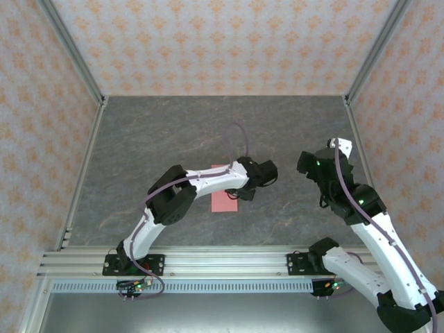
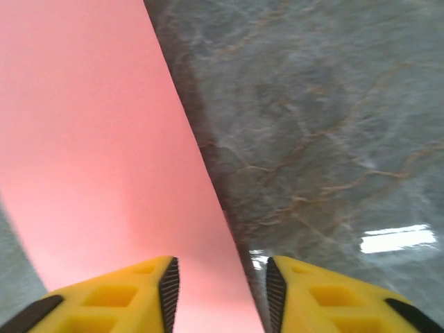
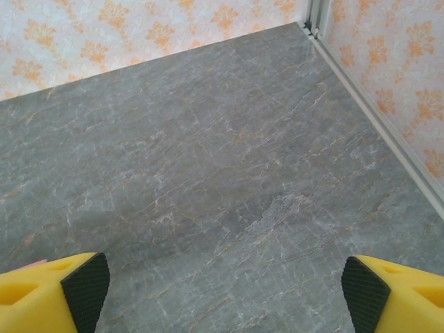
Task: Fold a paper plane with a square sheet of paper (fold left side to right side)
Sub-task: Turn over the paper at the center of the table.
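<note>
The desk (image 1: 139, 152) is bare grey stone-look surface, and the square sheet of paper (image 1: 223, 201) lies flat on it about midway between the left and right edges, somewhat nearer the front edge than the back. My left forearm crosses over its upper part. What shows of the sheet is taller than it is wide, so I judge the left-to-right fold is already made and I am looking at a half-width strip. There are no angled nose folds and no tip, so nearly all of the paper plane is left to do.

My left gripper (image 2: 220, 284) hangs low over the sheet's right edge. Its jaws are parted, with the paper's edge running beneath the gap, and nothing is pinched. My right gripper (image 3: 225, 291) is well off to the right over bare desk, its jaws spread wide and empty.
</note>
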`<state>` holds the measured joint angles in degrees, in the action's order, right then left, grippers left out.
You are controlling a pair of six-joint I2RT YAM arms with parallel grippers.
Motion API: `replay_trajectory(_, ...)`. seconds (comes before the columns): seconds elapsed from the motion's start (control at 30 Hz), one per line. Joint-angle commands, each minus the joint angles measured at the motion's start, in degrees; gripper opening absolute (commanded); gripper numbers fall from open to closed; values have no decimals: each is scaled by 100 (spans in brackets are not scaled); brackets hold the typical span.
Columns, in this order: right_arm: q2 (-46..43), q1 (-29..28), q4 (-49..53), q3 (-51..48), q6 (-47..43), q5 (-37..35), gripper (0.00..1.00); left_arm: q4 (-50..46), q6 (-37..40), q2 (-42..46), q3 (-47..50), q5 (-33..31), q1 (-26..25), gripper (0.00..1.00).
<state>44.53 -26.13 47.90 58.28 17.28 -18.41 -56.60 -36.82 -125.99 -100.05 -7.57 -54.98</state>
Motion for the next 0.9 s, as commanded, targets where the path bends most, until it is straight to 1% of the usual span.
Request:
replay_trajectory(0.0,208,-11,-158,-78,-75,459,91,651,199,849,190,740,109,47)
replay_trajectory(0.07,433,-9,-283,-119,-83,899,91,954,229,1245,497,999,237,50)
replay_trajectory(0.13,727,-12,-513,-194,1,1469,90,1334,169,1795,1029,1217,449,53)
replay_trajectory(0.2,1052,-8,-838,-298,73,2069,87,1694,85,2303,1645,1413,706,56)
replay_trajectory(0.23,1312,-13,-1047,-361,159,2546,85,1889,49,2557,1961,1487,859,58)
replay_trajectory(0.33,2134,-40,-1767,-455,474,3678,79,2476,-66,3220,3029,1708,1319,64)
replay_trajectory(0.4,2749,-123,-2286,-458,689,4205,77,2975,-170,3572,3679,1999,1657,67)
replay_trajectory(0.5,3607,-323,-2906,-303,820,4527,77,3935,-419,3916,4535,2563,2088,70)
replay_trajectory(0.57,4131,-410,-3127,-104,857,4652,77,4439,-563,3960,4873,2883,2239,70)
replay_trajectory(0.63,4594,-450,-3426,60,970,4898,77,4614,-620,3910,5007,3015,2290,70)
replay_trajectory(0.7,4956,-468,-3797,167,1126,5143,76,4613,-640,3827,5061,2976,2297,70)
replay_trajectory(0.77,5207,-488,-3982,267,1169,5159,76,4698,-706,3756,5157,2980,2299,70)
replay_trajectory(0.87,5522,-487,-4104,448,1172,5225,75,5180,-953,3581,5309,3298,2298,71)
